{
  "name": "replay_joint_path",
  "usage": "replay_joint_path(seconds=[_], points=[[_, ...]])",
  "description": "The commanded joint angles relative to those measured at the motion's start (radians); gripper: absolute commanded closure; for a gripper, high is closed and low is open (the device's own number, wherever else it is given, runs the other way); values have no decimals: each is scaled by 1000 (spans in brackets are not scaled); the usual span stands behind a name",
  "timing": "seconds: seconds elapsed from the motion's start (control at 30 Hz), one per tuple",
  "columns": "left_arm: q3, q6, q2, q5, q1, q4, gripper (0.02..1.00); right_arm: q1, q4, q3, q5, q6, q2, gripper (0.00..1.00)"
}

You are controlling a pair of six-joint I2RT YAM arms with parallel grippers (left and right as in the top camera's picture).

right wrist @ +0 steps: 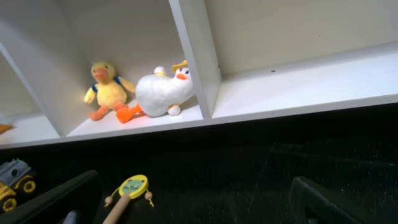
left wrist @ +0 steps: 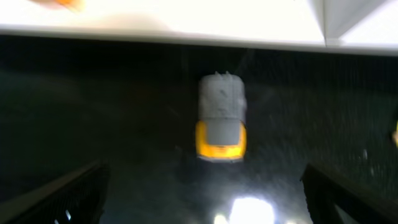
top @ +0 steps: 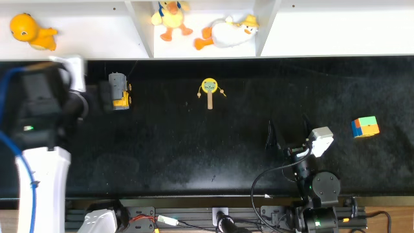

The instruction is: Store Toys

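Left arm reaches up the desk's (top: 168,149) left side. Left gripper (left wrist: 204,173) has its fingers spread wide, nothing between them, pointed at the toy truck (top: 118,91). The truck is grey above and yellow below, upright on the desk, just short of the white shelf (top: 323,49). Right arm is folded near its base. Right gripper (top: 286,133) has its fingers parted and empty.

Stands extended at the left with the left arm (top: 40,175), white link rising from the base, black wrist (top: 35,103) at its end. Holds the left jaws spread wide, 2 dark fingers (left wrist: 68,193) angled down at the worktop. Sits folded low near its base with the right arm (top: 317,184). Holds the right jaws wide apart too, fingers (right wrist: 56,199) pointed away from the base.
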Motion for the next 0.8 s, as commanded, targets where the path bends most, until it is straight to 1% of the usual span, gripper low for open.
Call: replay_joint_path(seconds=[0.03,0.1,0.2,0.27,0.33,0.53,0.8], points=[[-137,-56,11,-24,-79,103,20,6,3,-14,11,4,-8,7],[-175,-56,29,-29,-119,144,20,6,3,-14,11,4,-8,5],[-212,-60,66,-71,-174,197,20,6,3,-14,11,4,-8,3],[-219,-83,98,-116,-191,209,23,6,3,-14,11,4,-8,5],[-219,-85,140,-138,-192,212,20,6,3,-14,11,4,-8,3],[-219,-87,255,-139,-192,282,20,6,3,-14,11,4,-8,3],[-219,-103,315,-147,-182,374,20,6,3,-14,11,4,-8,7]])
